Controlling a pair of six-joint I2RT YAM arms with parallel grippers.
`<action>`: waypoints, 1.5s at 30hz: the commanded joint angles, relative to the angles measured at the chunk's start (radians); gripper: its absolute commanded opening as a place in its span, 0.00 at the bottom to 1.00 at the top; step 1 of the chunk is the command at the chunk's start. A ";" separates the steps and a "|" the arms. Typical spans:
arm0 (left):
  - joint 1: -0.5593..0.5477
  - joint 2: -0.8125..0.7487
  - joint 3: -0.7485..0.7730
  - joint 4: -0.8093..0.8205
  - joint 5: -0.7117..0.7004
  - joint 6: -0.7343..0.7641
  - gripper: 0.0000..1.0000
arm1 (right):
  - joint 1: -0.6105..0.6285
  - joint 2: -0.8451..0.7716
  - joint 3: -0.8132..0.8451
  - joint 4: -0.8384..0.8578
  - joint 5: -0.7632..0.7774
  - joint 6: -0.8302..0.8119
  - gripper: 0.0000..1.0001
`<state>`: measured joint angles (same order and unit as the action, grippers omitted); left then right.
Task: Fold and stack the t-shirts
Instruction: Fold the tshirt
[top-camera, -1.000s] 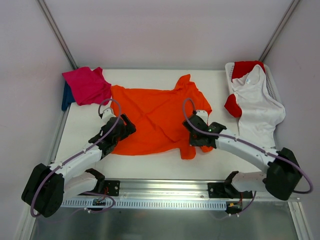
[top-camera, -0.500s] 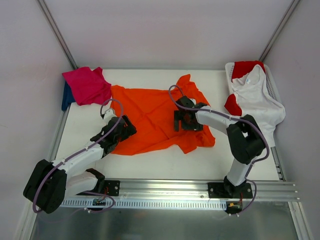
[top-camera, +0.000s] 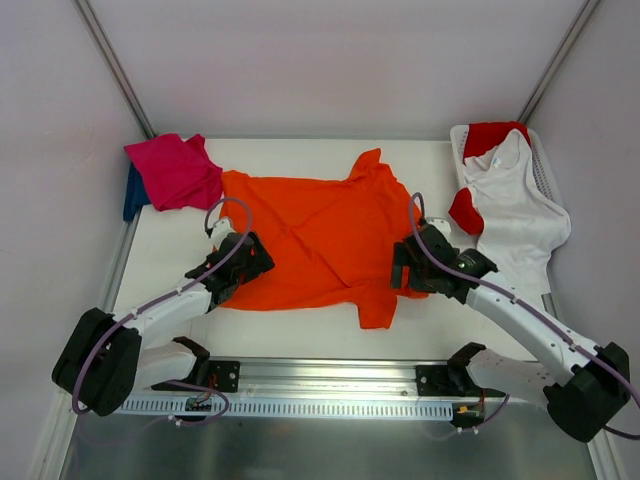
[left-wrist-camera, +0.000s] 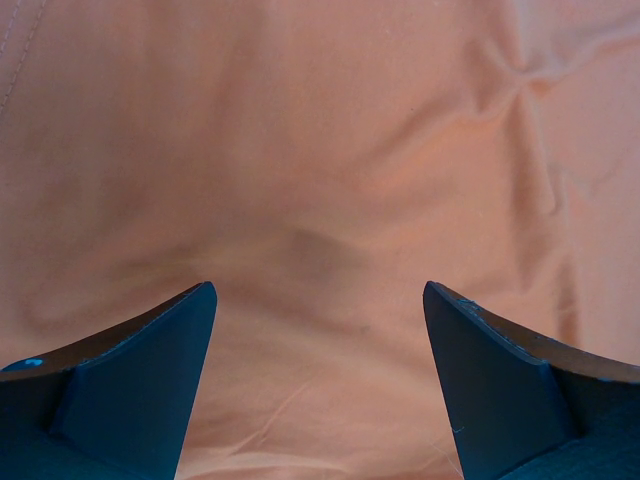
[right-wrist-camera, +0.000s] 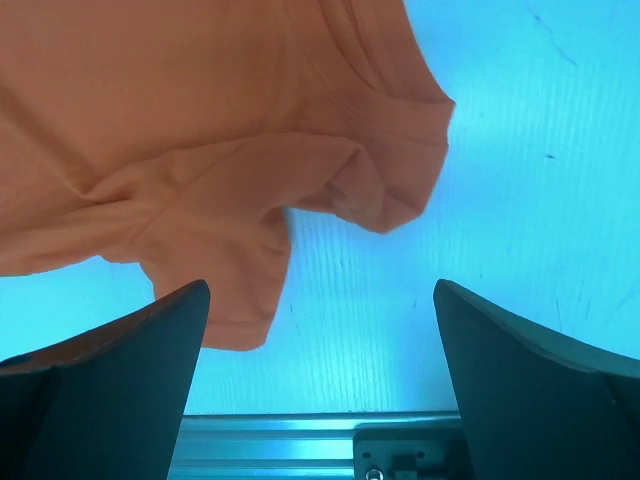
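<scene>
– The orange t-shirt (top-camera: 310, 235): where does it lie?
– Spread open across the middle of the table (top-camera: 290, 325) in the top view, with its left edge against the pink t-shirt (top-camera: 175, 170) at the upper left. One sleeve points to the top of the frame and another to the bottom. It is creased, and I see no fold in it yet.
– And the grippers?
– The left gripper (left-wrist-camera: 318, 295) has its jaws apart and holds nothing; its camera sees only orange cloth below. The right gripper (right-wrist-camera: 320, 290) is also wide apart and empty, over the shirt's lower right edge, with a bunched sleeve and bare table beneath it.
– So which step is this?
– The laying-out, I think, just short of the first fold. The white t-shirt (top-camera: 510, 205) and red t-shirt (top-camera: 492, 137) wait in the basket (top-camera: 547, 160) at the upper right.
– What does the next move call for?
– Probably the right gripper alone goes down to the lower right sleeve, pinches it and adjusts it while the left stays put, so the cloth doesn't drag or twist.
</scene>
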<state>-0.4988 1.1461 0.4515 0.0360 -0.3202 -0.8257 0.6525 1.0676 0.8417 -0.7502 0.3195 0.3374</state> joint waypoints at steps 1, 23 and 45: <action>-0.012 0.015 0.039 0.004 0.018 0.008 0.85 | 0.007 -0.055 -0.030 -0.110 0.027 0.061 0.99; -0.012 0.004 0.030 0.004 0.040 0.040 0.85 | 0.266 0.115 -0.240 0.261 -0.140 0.325 0.93; -0.012 -0.058 0.024 -0.033 0.029 0.069 0.85 | 0.274 0.017 -0.211 0.071 -0.135 0.284 0.00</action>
<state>-0.4988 1.1255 0.4633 0.0296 -0.2951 -0.7887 0.9173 1.1648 0.6003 -0.5560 0.1761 0.6247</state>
